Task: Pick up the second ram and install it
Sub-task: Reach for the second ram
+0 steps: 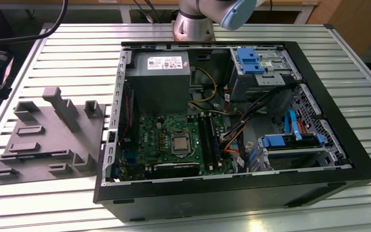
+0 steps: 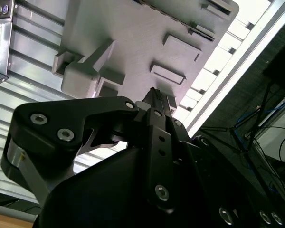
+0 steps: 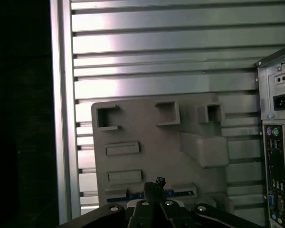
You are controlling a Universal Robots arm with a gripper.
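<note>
On the exterior view's left, a grey moulded fixture plate (image 1: 44, 145) lay flat on the slatted aluminium bench (image 1: 63, 43). In the first wrist view we saw the second ram (image 3: 180, 193), a slim, dark, flat memory stick with a bluish edge. It lay lengthwise in a shallow recess along one edge of that plate.

The robot's black hand (image 3: 155, 184) hung above the plate, lined up over the stick's middle but, as we judged, apart from it. The hand looked clenched, its tips drawn together on nothing we could make out.

Further right, an open black tower computer case (image 1: 340, 159) lay on its side with its green motherboard (image 1: 156, 140) exposed. Long black memory slots (image 1: 208, 137) ran beside the processor socket (image 1: 180, 143).

We judged the stick light and stiff, yet thin and fragile. It seemed best held squarely by its long edges near the middle, clear of the chips and the contact row. Its smooth faces could slip or twist in an off-centre grip.
</note>
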